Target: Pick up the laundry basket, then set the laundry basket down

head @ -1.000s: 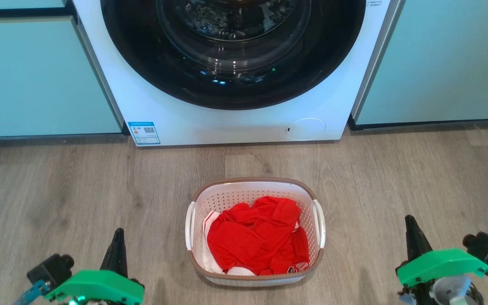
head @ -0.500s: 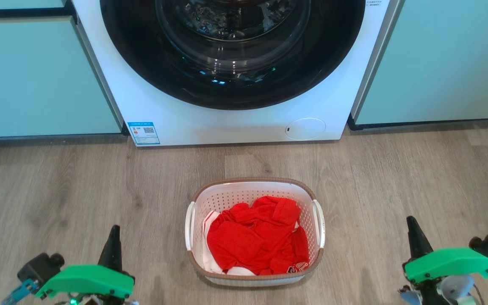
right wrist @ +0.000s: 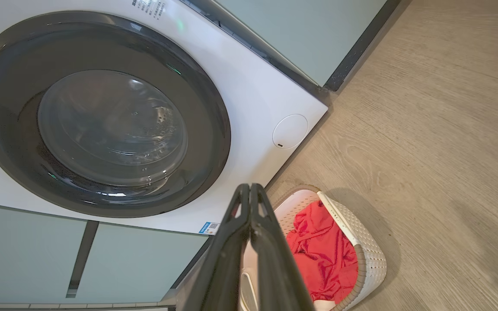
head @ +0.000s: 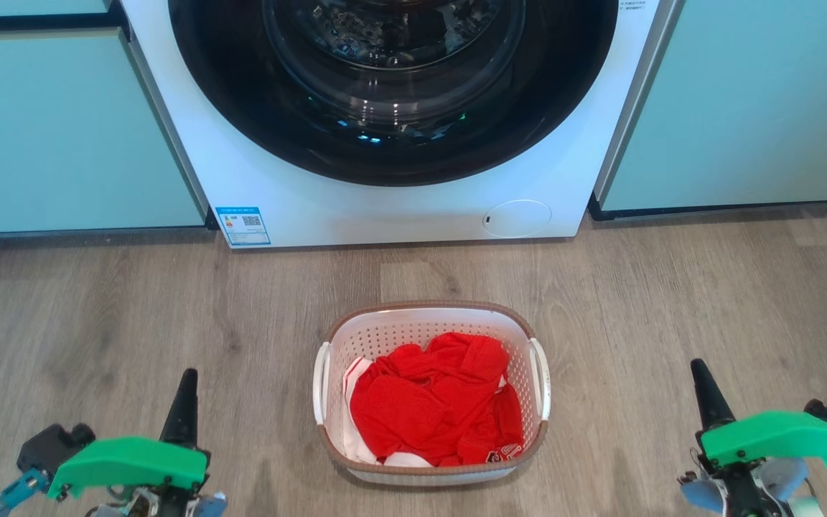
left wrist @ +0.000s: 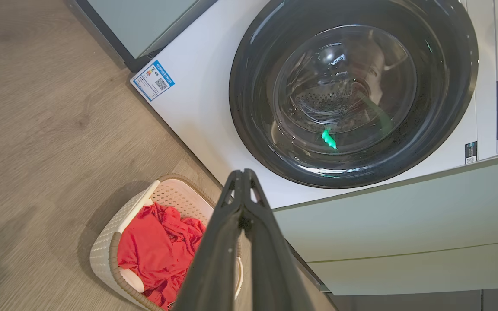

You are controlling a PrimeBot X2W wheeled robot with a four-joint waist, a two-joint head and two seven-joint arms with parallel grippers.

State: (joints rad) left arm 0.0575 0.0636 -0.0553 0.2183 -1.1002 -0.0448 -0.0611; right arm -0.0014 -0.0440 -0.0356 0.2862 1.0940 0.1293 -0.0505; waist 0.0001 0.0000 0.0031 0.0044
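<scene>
White perforated plastic with a brown rim, the laundry basket (head: 392, 334) stands upright on the wooden floor (head: 97, 323) near the front of the washing machine (head: 385, 212). Its mouth faces up with red clothing (head: 431, 402) inside, and its longer axis seemingly runs side to side, a handle at each end. The left gripper (head: 188, 377) and right gripper (head: 698, 368) hover well apart from it on either side, fingers pressed together, gripping and touching nothing.
</scene>
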